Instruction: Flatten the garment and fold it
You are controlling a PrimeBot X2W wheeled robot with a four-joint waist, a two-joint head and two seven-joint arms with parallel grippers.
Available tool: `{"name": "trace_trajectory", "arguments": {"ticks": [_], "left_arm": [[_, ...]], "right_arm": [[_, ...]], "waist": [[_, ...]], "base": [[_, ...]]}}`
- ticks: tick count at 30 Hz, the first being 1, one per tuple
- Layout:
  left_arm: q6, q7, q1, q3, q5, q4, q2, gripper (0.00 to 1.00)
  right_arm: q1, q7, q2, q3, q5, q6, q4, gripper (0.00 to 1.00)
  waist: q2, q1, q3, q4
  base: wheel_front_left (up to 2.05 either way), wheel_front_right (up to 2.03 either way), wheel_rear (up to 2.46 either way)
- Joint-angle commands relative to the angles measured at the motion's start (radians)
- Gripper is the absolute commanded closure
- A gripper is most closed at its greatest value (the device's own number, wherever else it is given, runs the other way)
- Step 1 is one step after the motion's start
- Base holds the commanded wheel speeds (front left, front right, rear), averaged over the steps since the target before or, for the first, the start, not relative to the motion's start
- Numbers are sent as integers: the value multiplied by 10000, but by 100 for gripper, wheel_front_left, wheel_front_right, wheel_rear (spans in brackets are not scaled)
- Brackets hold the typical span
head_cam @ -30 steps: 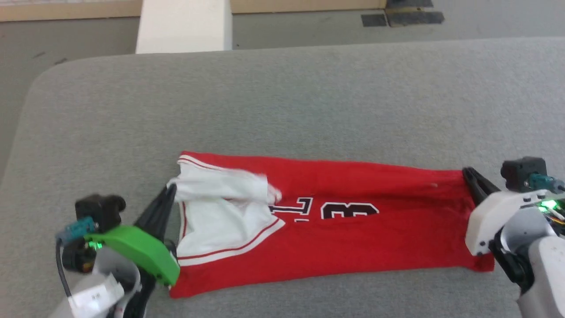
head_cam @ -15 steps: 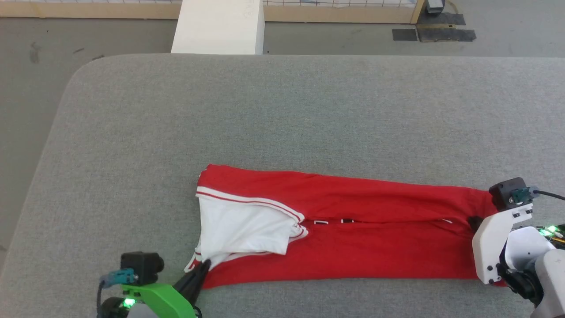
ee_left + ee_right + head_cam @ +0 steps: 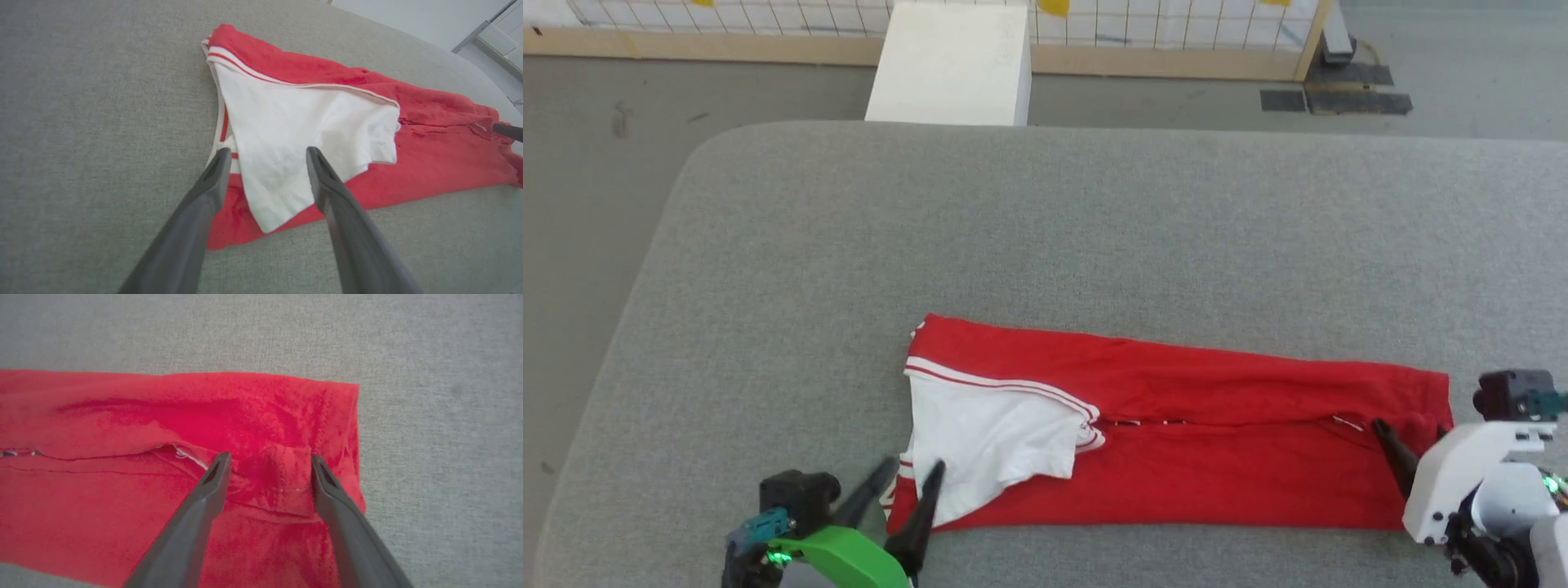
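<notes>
Bright, even light; sharp, wrist views distorted.

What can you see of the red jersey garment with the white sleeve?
The red jersey garment, soft knit, lies flat on the grey padded table, folded lengthwise into a long band, its flaps meeting along the middle. A white sleeve with red-and-white striped trim lies over its left end. The open left gripper straddles that sleeve; the open right gripper straddles a wrinkled bump at the right end.
</notes>
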Motion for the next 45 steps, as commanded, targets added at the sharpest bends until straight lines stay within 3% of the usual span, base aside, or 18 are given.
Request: {"name": "trace_trajectory", "arguments": {"ticks": [1, 8, 12, 21, 27, 36, 37, 39, 40, 45], "left_arm": [[157, -365, -324, 87, 361, 98, -43, 0], [692, -1258, -1040, 507, 1566, 523, -395, 0], [950, -1351, -1401, 1397, 2417, 401, -757, 0], [542, -1359, -1436, 3354, 3952, 613, -1744, 0], [126, -1359, -1512, 4096, 4681, 1039, -2292, 0], [-467, -1360, -1461, 4734, 5374, 1490, -2884, 0], [-520, -1360, -1461, 4778, 5422, 1527, -2928, 0], [-638, -1360, -1462, 4872, 5518, 1606, -3021, 0], [-697, -1360, -1460, 4926, 5569, 1641, -3065, 0], [-909, -1360, -1427, 5251, 5730, 1811, -3282, 0]], "right_arm": [[264, -235, 216, -167, 29, -13, -260, 0], [931, -1433, 1142, -1133, -190, -13, -1376, 0], [917, -1903, 1646, -1674, -128, -13, -1703, 0], [192, -2074, 1886, -2862, -231, -13, -499, 0], [-689, -1235, 1889, -3367, -637, -13, 1388, 0], [-1668, 1145, 1890, -3317, -1808, -13, 3188, 0], [-1700, 1446, 1891, -3324, -1881, -13, 3311, 41], [-1749, 2070, 1891, -3292, -1970, -13, 3506, 85], [-1775, 2296, 1891, -3224, -1930, -13, 3530, 100], [-1605, 2178, 1891, -2911, -2067, -13, 2752, 100]], "waist": [[0, 1, -197, 46], [0, 1, -455, 39], [0, 1, -498, -102], [0, 1, -463, -249], [0, 1, -446, -251], [0, 1, -493, -205], [0, 1, -498, -189], [0, 1, -508, -150], [0, 1, -512, -134], [0, 1, -534, -82]], "base": [[0, 0, 0], [0, 0, 0], [0, 0, 0], [0, 0, 0], [0, 0, 0], [0, 0, 0], [0, 0, 0], [0, 0, 0], [0, 0, 0], [0, 0, 0]]}}
